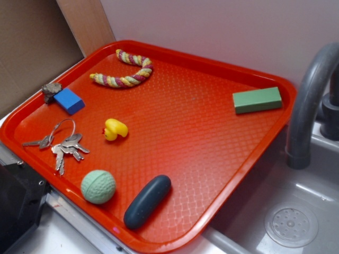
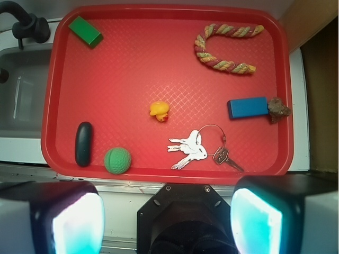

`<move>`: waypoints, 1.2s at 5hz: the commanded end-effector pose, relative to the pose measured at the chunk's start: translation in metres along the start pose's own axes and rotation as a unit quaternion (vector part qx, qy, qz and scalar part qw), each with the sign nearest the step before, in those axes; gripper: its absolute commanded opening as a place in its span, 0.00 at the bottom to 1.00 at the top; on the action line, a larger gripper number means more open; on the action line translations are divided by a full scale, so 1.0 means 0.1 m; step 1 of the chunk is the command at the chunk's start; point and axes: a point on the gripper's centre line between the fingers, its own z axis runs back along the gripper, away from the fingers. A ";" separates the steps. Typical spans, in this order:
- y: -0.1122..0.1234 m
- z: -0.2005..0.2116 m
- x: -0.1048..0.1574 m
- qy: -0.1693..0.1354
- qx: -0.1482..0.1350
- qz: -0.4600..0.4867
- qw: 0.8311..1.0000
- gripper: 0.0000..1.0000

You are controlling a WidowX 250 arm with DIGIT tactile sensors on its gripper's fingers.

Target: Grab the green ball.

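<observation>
Evidently round green ball [image 1: 98, 186] [image 2: 117, 160], no long axis, beside dark capsule [image 1: 148, 201] [image 2: 83, 143]

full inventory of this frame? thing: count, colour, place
tray: 1, red, beside the sink
green ball: 1, pale green, near front edge
oblong pebble-shaped object: 1, dark blue-grey, beside the ball
duck: 1, yellow, near tray centre
keys: 1 bunch, silver, on a ring, between duck and tray edge
block: 1, blue, by the rock
rock: 1, brown-grey, on tray rim
rope toy: 1, red-yellow braided, curved, far corner
block: 1, green, corner near faucet
faucet: 1, grey, over sink
sink: 1, grey
end effector: 1, open, above tray's front edge
</observation>
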 end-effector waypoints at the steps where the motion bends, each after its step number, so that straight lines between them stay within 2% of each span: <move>1: 0.00 0.00 0.00 0.000 0.000 0.000 1.000 1.00; 2: -0.20 -0.51 0.04 0.029 -0.016 -0.024 0.999 1.00; 4: -0.56 -1.27 -0.09 0.048 -0.069 -0.101 0.991 1.00; 6: -0.88 -1.74 -0.18 0.018 -0.085 -0.163 0.983 1.00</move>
